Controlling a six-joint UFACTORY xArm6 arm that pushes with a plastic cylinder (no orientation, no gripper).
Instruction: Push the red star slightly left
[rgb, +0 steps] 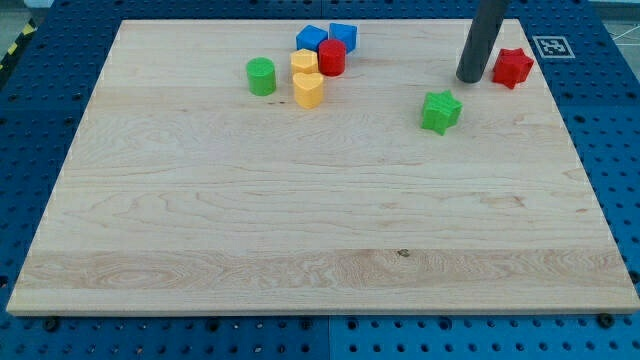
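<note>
The red star (512, 67) lies near the board's top right corner. My dark rod comes down from the view's top, and my tip (470, 78) rests on the board just left of the red star, a small gap apart. A green star (440, 111) lies below and left of my tip.
A cluster sits at the view's top middle: a green cylinder (261, 76), two yellow blocks (305, 62) (309, 89), a red cylinder (332, 58) and two blue blocks (311, 39) (343, 36). The wooden board (300, 220) ends close to the red star's right. A marker tag (551, 46) lies beyond the corner.
</note>
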